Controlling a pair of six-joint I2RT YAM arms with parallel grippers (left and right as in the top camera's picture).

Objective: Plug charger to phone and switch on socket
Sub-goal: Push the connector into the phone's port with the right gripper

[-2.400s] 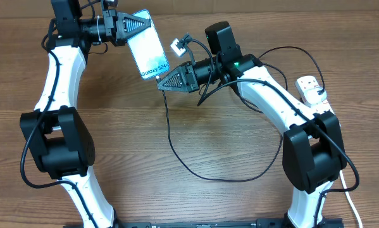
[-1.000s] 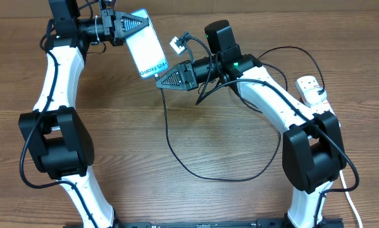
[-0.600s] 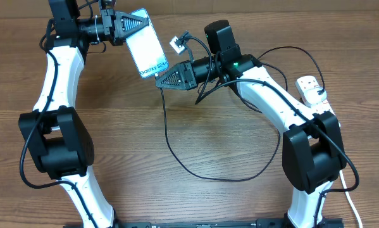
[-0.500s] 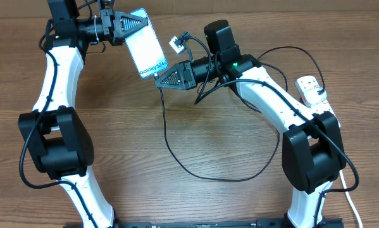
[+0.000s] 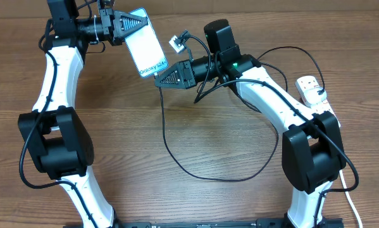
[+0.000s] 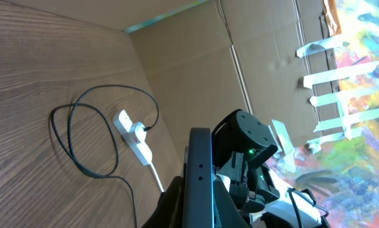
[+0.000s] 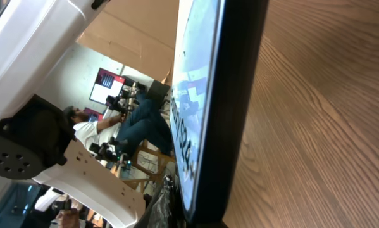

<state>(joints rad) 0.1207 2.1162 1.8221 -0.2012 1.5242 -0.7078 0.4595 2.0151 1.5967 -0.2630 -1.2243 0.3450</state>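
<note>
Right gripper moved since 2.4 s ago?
Hardly: the right gripper is still at the phone's near end.

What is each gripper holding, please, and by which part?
Left gripper: the phone, by its unlettered end. Right gripper: apparently the cable, near its plug.

Phone (image 5: pixel 146 45) is held up over the far part of the table (image 5: pixel 195 196), left of centre, with its far end between the left gripper (image 5: pixel 138 25) fingers. Right gripper (image 5: pixel 159 81) is at the phone's near end, whether touching I cannot tell. Charger (image 5: pixel 176 158) cable drops from that gripper, loops across table centre, then runs right and back to the socket (image 5: pixel 310 88) at the right edge beside the right arm.
</note>
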